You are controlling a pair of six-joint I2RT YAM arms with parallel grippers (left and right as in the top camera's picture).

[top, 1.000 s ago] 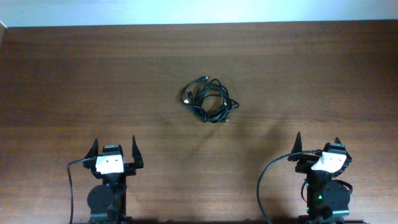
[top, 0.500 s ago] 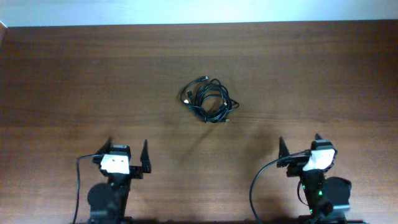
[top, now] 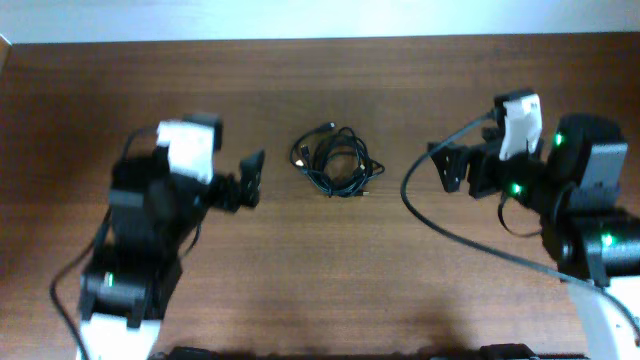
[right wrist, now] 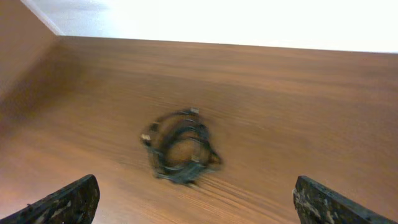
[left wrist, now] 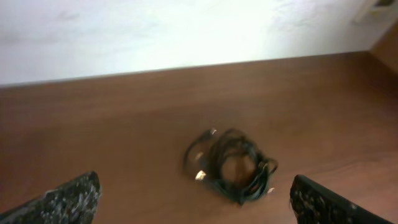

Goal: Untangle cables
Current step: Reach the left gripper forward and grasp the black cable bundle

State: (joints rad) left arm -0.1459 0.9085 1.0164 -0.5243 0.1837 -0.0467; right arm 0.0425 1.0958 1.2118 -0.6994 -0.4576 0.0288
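The brown wooden table fills the overhead view, with a pale wall along its far edge. The left arm reaches in from the near left corner and the right arm from the near right, each leaning toward the middle of the table. The left gripper has its jaws spread wide, one dark fingertip at either lower corner of its wrist view, closed on nothing. The right gripper has its jaws just as far apart, and likewise grips nothing. The cables lie on the table midway between its left and right edges, nearer the far edge than the near one, between the two grippers and touching neither. They form one loose coil of thin black cord. A small silvery plug shows at the coil's left side.
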